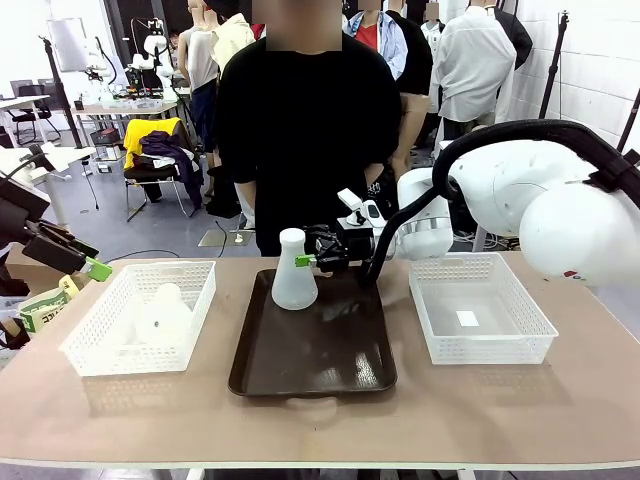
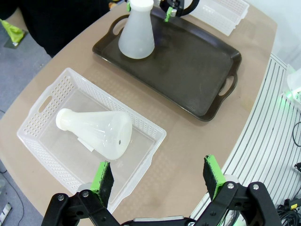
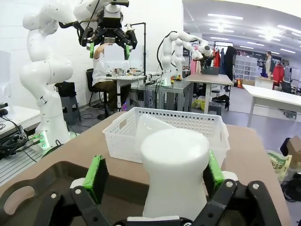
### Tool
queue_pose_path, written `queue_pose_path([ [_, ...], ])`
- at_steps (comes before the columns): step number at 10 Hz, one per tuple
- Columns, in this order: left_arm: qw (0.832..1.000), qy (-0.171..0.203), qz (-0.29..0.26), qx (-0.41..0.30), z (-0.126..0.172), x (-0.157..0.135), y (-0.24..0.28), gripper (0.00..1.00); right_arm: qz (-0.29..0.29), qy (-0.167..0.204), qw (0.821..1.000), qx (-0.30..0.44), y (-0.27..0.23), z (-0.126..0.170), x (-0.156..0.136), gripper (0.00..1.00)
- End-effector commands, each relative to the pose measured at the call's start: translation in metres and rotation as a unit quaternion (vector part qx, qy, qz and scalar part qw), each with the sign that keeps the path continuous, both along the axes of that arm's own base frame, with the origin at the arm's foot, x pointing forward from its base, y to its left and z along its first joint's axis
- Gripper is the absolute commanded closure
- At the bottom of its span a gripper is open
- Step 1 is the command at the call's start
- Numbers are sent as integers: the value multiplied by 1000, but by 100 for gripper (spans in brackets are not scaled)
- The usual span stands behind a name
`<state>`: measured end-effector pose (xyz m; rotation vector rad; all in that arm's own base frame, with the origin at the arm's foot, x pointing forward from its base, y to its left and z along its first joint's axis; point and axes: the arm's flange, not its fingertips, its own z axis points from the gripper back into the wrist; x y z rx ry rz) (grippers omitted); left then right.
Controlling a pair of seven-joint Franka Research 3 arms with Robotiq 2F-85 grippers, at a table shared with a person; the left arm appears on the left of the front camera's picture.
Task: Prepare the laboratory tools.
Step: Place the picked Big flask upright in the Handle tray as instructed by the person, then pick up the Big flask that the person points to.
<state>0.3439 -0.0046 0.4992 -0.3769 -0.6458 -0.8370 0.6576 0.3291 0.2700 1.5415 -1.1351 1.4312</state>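
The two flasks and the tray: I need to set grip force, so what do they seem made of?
Upright flask and lying flask in the basket: probably plastic, frosted matte, translucent white with no glassy glare; frosted glass cannot be ruled out. Tray: likely hard plastic, dark brown, semi-gloss, showing soft reflections.

An upright flask (image 1: 294, 275) stands at the back left of the dark tray (image 1: 320, 360) in mid-frame, with the right tool (image 1: 310, 259) at its neck. At lower left a second flask (image 1: 165, 315) lies in a white basket (image 1: 95, 355). The left tool (image 1: 92, 266) hovers at the frame's left edge. Another basket (image 1: 480, 345) sits on the bench (image 1: 560, 400) at right.
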Motion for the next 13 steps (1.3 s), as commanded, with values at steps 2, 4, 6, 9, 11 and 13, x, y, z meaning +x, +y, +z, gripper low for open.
queue_pose_path([
  [2,1000,0,-4,1,-1,0,2,0,-8,7,1000,-16,-6,5,-4,0],
  [4,1000,0,-4,1,-1,0,2,0,-19,13,999,-30,-9,7,-7,0],
  [6,1000,0,-4,1,-1,0,2,0,-33,18,999,-31,-12,11,-10,0],
  [9,1000,0,-4,1,-1,0,2,0,-16,7,1000,-22,-8,3,2,0],
  [11,1000,0,-4,1,-1,0,2,0,-16,7,1000,-22,-8,3,2,0],
  [13,1000,0,-4,1,-1,0,2,0,-16,7,1000,-22,-8,3,2,0],
])
